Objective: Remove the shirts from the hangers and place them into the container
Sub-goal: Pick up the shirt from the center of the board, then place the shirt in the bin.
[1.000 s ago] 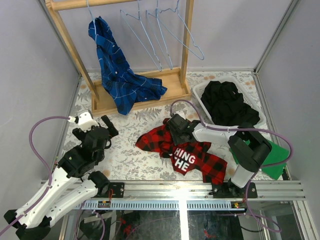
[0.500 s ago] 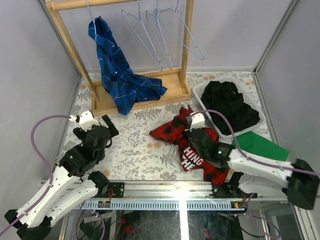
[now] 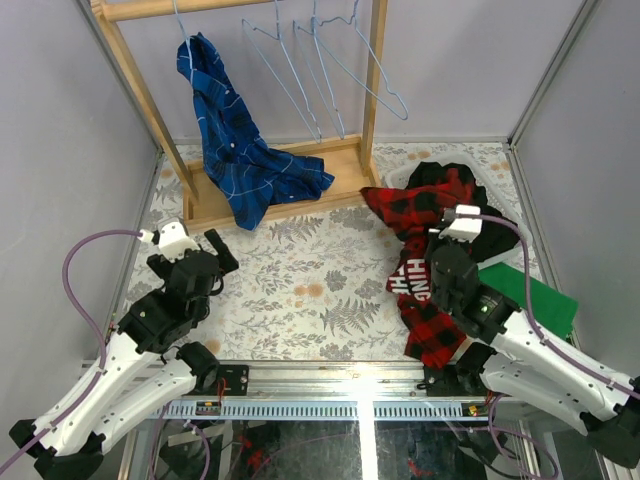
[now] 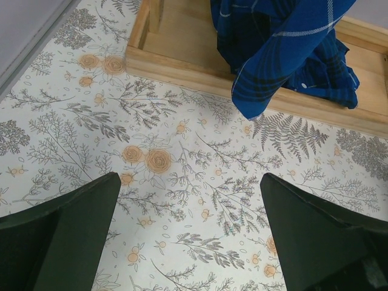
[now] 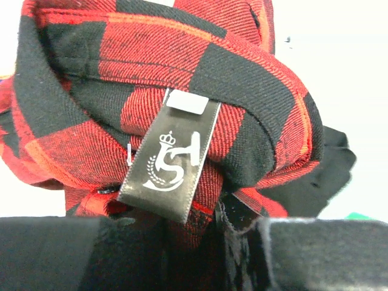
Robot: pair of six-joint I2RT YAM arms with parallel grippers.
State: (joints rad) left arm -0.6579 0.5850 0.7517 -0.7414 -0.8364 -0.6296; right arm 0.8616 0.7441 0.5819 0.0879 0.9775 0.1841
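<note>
I see my right gripper (image 5: 200, 242) clamped on the soft red-and-black plaid shirt (image 5: 182, 91), bunched, its black crown label (image 5: 167, 163) showing. My left gripper (image 4: 189, 182) stands wide.

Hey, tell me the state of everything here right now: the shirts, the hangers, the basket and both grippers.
blue plaid shirt: hanging on the wooden rack, not taken off.
red-and-black plaid shirt: gripped at the collar, top over the basket, lower part trailing beside it.
black shirts: lying in the basket.
hangers: three bare, one under the blue plaid shirt.
basket: partly filled.
left gripper: open, empty.
right gripper: shut on the red-and-black plaid shirt.
</note>
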